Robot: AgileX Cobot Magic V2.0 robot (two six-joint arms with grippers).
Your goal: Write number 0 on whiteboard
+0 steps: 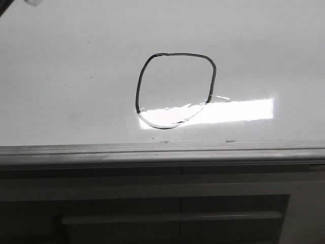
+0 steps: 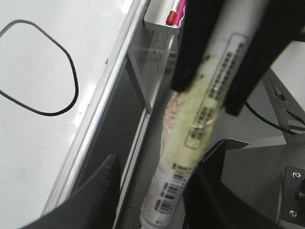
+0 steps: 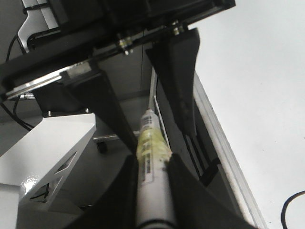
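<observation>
The number 0 (image 1: 175, 54) is a closed black loop on the whiteboard (image 1: 76, 76), its lower part in the glare. It also shows in the left wrist view (image 2: 76, 81). Neither gripper shows in the front view. Both are beside the board's grey edge strip (image 2: 102, 109), off the board. My right gripper (image 3: 151, 160) is shut on a white marker (image 3: 152, 186) with a yellowish label. My left gripper (image 2: 176, 150) is open, with the marker's end (image 2: 167, 200) between its fingers, close against one finger and apart from the other.
A white tray (image 2: 159, 24) holding red and pink pens hangs at the board's edge. Below the board's front edge strip (image 1: 152, 150) is a cabinet front with a long handle (image 1: 172, 218). A white metal frame (image 3: 52, 143) stands beside the arms.
</observation>
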